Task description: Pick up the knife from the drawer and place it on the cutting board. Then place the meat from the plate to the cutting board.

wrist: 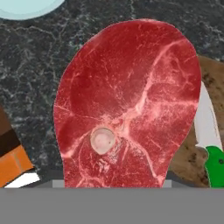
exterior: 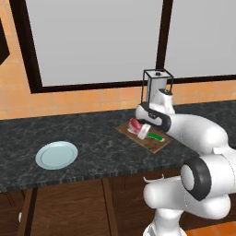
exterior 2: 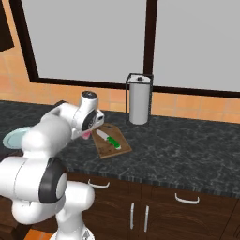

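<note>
I read the meat as carried: in the hand view it hangs right in front of the camera, covering the fingertips, so I can't see the jaws directly; I judge they're pinching the slab from how it rides with the hand, but their spread I cannot tell. From the left base view the gripper sits low over the far-left end of the board, meat poking out red beside it, which fits a drop onto the board. Whether the slab touches wood yet or hovers, I can't make out. The knife already lies on the board, green handle toward me, blade away, so I'd want the meat down on the free end, off the blade. In the right base view my own arm blocks most of the meat; just a pink sliver shows under the wrist. The plate sits bare well to the left on the counter. Behind the board stands the paper towel holder, by the wall. Drawer: can't tell which front it is
</note>
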